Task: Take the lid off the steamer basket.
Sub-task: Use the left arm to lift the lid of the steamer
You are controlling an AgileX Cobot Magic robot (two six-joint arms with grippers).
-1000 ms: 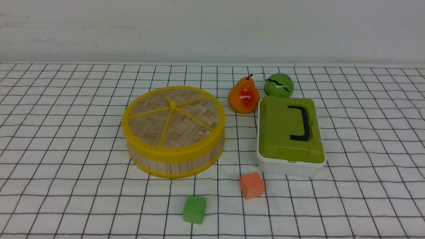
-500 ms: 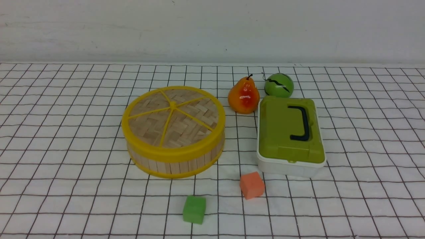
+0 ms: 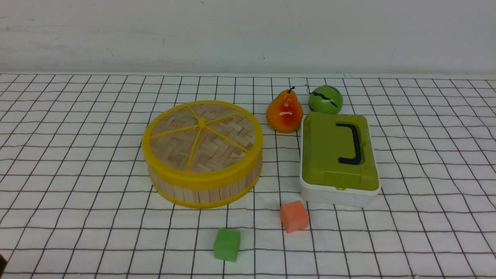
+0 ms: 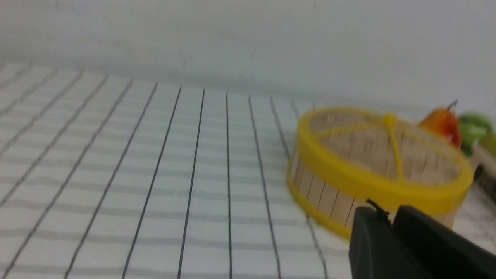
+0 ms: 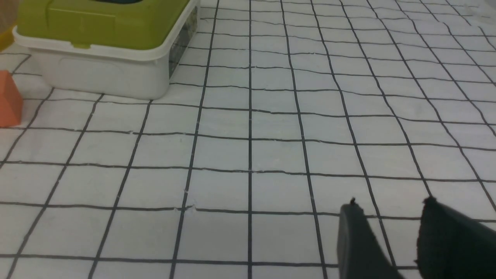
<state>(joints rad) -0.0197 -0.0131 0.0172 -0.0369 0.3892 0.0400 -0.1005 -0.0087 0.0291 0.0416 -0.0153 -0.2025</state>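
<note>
One lid (image 3: 201,135) flat atop upright steamer basket (image 3: 205,190)

New item: a dark shape (image 3: 2,266) has entered the front view's corner, eight o'clock from the steamer basket (image 3: 201,192); identity indeterminate.

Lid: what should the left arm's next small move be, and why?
Probably carry the left gripper up and over the lid, toward its centre knob: the lid sits closed on the steamer basket, and the gripper is short of it, touching nothing.
</note>
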